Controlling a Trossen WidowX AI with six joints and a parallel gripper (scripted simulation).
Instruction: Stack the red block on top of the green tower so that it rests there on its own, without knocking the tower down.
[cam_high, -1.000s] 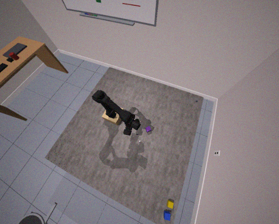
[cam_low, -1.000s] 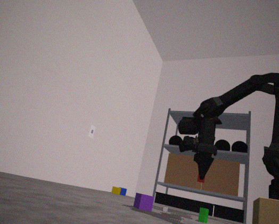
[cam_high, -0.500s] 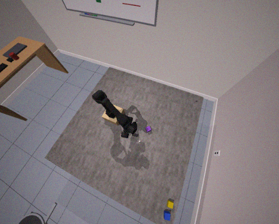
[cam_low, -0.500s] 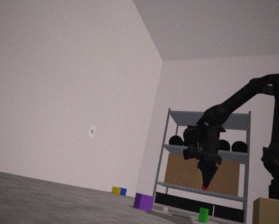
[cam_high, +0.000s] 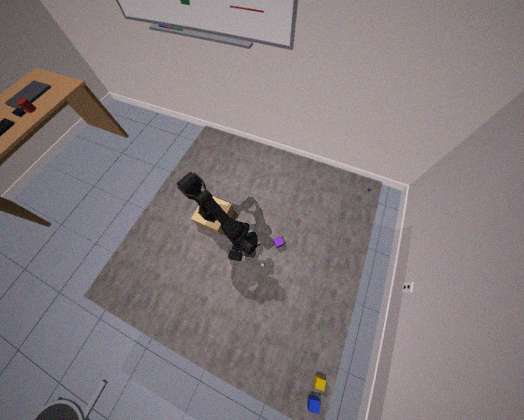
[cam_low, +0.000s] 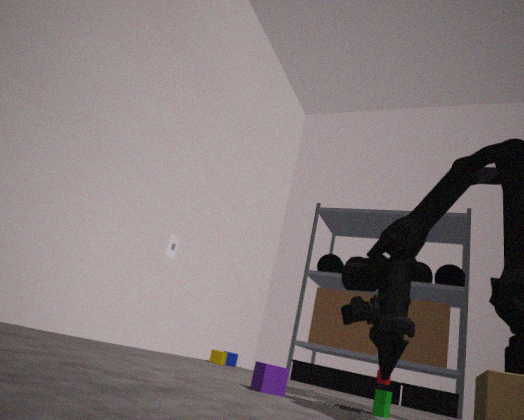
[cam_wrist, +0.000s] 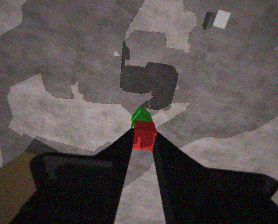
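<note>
My gripper (cam_low: 384, 374) (cam_wrist: 143, 133) points down and is shut on the red block (cam_low: 383, 380) (cam_wrist: 144, 142). In the exterior view the red block hangs just above the green tower (cam_low: 382, 403), with a narrow dark gap between them. The two look lined up there. In the wrist view the green tower (cam_wrist: 141, 116) shows just beyond the red block's upper edge, partly covered by it. The tower stands upright on the mat. In the top view the arm hides both the red block and the tower.
A purple block (cam_high: 279, 242) (cam_low: 270, 379) stands on the grey mat (cam_high: 165, 280) near the tower. A small white cube (cam_high: 262, 264) (cam_wrist: 221, 19) lies nearby. Yellow (cam_high: 320, 383) (cam_low: 218, 357) and blue (cam_high: 314, 404) (cam_low: 231, 359) blocks are far off. The arm stands on a wooden base (cam_low: 500, 397).
</note>
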